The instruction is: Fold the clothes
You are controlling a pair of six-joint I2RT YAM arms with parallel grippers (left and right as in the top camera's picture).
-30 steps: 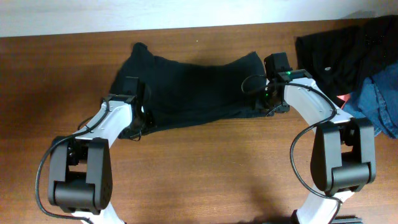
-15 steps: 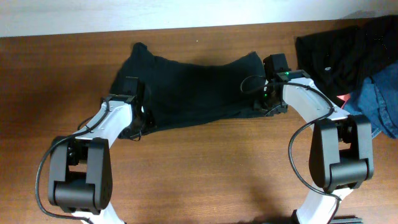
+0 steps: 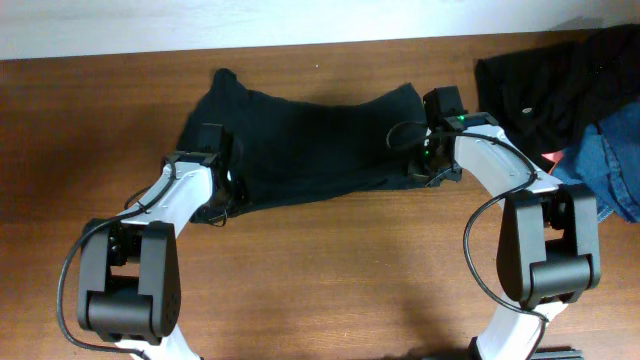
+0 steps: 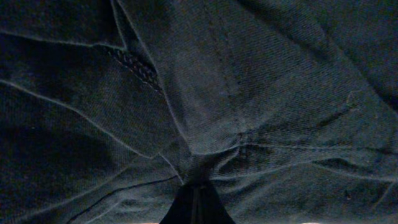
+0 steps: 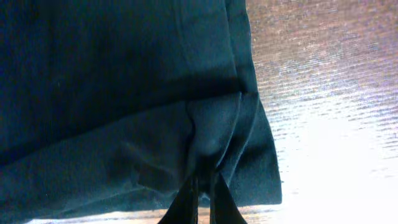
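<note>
**Both grippers clamped on the shirt (image 3: pixel 310 140)**

The left gripper (image 4: pixel 198 190) pinches a fold at the shirt's left edge. The right gripper (image 5: pixel 203 183) pinches its right corner. The shirt lies spread on the table (image 3: pixel 350 280), with a clothes pile (image 3: pixel 570 90) to its right.

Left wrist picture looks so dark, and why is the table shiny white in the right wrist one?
Left wrist: the black T-shirt fills the view, so it looks dim. Right wrist: light glares off the bare table, washing it out. Overhead: evenly lit.
</note>
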